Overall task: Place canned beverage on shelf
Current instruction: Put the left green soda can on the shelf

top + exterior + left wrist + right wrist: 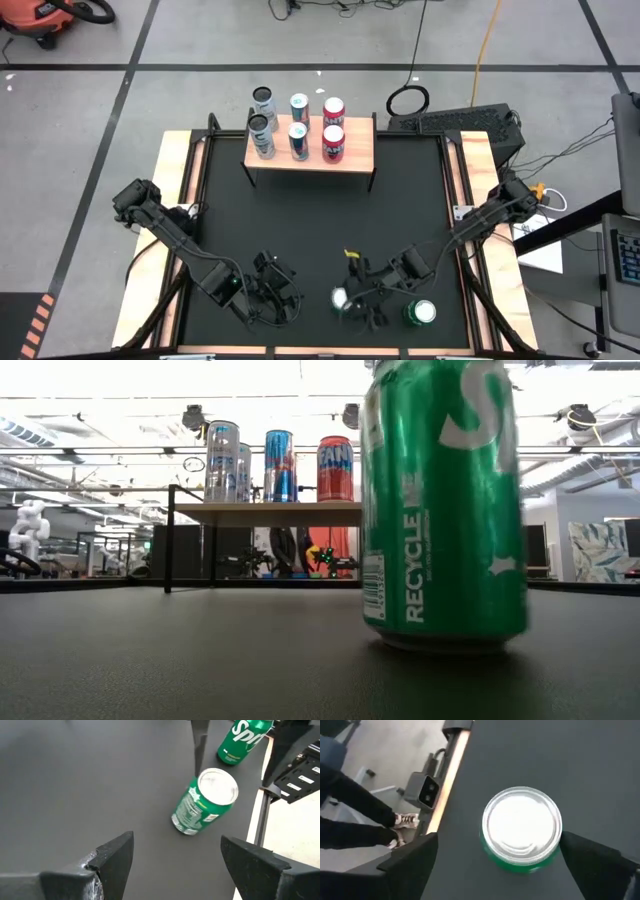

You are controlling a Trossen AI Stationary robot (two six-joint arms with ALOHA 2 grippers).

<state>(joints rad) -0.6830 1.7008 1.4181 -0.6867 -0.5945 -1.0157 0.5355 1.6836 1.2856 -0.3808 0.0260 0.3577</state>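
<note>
Black matte tabletop (320, 230) with pale wood side rails, seen from above.

Small rectangular light-wood shelf on thin black legs (355, 152) at the far edge, centre. Six tall cans on or at it, in two rows: two silver cans (262, 124) at the left end, two blue-and-white cans (299, 126) in the middle, two red cans (333, 128) beside them. The right end of the board is bare.

Left arm's dark two-finger pincer (272, 296) near the front edge, left of centre, fingers spread, holding nothing.

Right arm's dark two-finger pincer (365, 300) near the front edge, right of centre, fingers spread wide on either side of a green canned beverage with a silver top (522, 827); no contact visible, can upright on the tabletop.

Second green can, upright just right of that pincer, near the front edge, well apart from the shelf.

A person's dark trouser legs and sneakers (402, 822) on the floor beyond the tabletop edge.
</note>
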